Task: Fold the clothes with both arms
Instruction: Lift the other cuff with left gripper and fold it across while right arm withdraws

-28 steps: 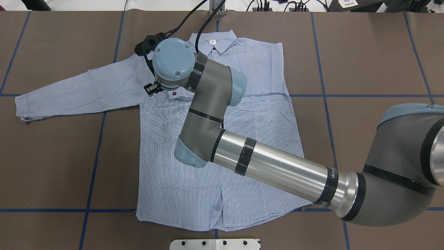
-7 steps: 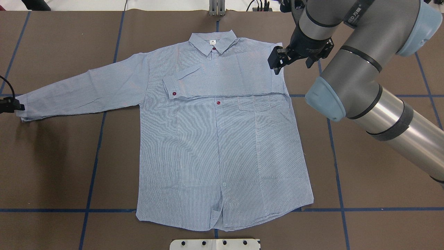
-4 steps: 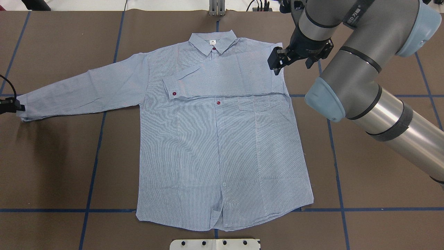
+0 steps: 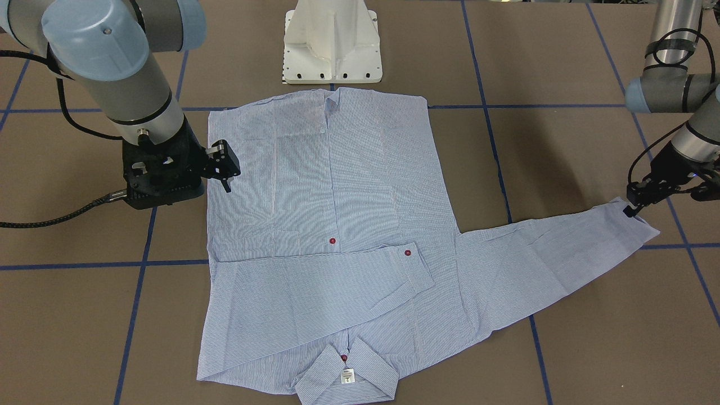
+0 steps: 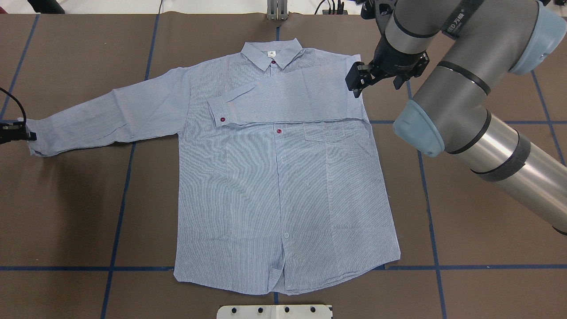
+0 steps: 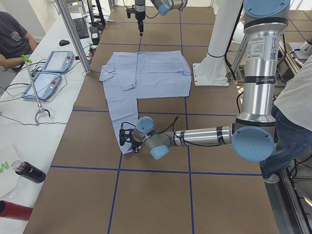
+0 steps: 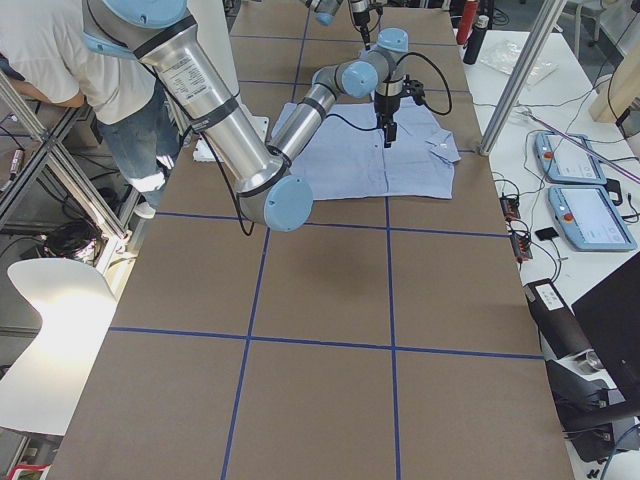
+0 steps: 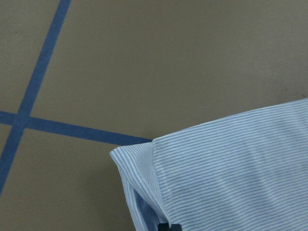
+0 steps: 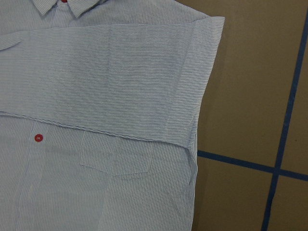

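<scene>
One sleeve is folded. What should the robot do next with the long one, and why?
I think the left arm should lift the cuff a little with its jaws, which sit right at it. That sleeve lies stretched out flat; the other sleeve is already folded across the shirt.

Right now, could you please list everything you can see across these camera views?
shirt: one, light blue with fine white stripes, flat on the table; one sleeve folded across the chest, the other stretched out.
table: one, brown with blue tape lines.
base: one, white, by the shirt hem.
pendants: two, blue-edged, on the side bench.
bottles: two, black and red, on that bench.
chair: one, white, beside the table.
people: two, one seated, one standing.
arms: two, grey and silver, light blue caps.
right claw: black, apparently open, beside the folded shoulder.
left claw: black, seemingly shut on the outstretched cuff.
</scene>
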Tool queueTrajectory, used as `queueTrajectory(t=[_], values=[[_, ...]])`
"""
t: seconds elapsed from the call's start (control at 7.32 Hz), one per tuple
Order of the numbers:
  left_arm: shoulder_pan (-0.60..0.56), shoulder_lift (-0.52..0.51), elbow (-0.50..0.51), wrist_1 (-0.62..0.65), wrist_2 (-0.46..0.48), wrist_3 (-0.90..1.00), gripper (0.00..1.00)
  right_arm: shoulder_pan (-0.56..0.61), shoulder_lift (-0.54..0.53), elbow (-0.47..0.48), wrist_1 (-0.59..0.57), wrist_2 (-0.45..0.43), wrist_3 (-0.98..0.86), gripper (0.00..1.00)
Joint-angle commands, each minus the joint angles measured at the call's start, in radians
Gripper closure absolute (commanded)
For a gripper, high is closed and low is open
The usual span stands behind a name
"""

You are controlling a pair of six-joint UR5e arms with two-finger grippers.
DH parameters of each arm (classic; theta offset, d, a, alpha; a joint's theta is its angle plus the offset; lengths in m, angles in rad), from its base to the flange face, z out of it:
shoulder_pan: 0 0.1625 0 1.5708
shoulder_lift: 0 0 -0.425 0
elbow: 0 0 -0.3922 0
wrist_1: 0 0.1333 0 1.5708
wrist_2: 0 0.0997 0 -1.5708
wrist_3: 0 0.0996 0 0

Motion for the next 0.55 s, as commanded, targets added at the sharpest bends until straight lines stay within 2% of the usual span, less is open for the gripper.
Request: queueTrajectory(t=[0.0, 0.27, 0.41], values=[[-0.015, -0.060, -0.207, 0.266, -0.015, -0.002, 1.00, 0.024, -0.085, 0.064, -0.001, 0.049, -0.010, 0.00], [-0.020, -0.322, -0.336, 0.727, -0.013, -0.006, 1.00, 0.093, -0.205, 0.123, -0.006, 0.108, -0.053, 0.00], [-0.017, -0.478, -0.355, 0.937, -0.013, -0.006, 1.00, 0.142, -0.281, 0.137, -0.004, 0.111, -0.142, 0.00]])
